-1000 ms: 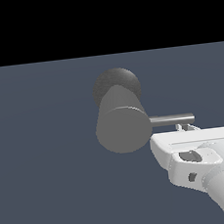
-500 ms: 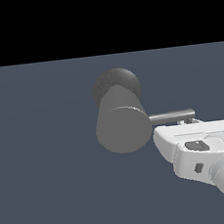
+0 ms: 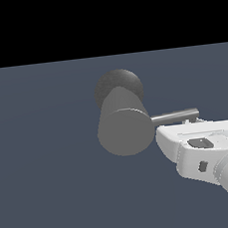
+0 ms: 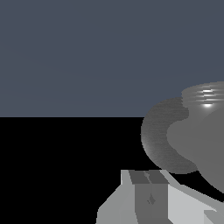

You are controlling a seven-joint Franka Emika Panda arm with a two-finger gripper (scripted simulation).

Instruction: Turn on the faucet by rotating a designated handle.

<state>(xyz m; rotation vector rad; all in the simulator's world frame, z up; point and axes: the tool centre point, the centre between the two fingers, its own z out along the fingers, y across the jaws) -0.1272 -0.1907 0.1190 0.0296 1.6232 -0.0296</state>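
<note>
Just above the gripper (image 3: 197,121), the handle (image 3: 175,115), touching.

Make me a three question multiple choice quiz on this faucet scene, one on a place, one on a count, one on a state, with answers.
1. In the exterior view, the handle sticks out of the faucet toward:
A. that view's right
B. that view's left
C. straight down

2. Rods on the faucet:
A. three
B. one
C. none

3. The handle lies:
A. upright
B. steeply tilted
C. near level

Answers:
1 A, the rod runs rightward from the cylinder.
2 B, only one thin rod shows.
3 C, it runs almost flat, with the tool at its outer end.
</note>
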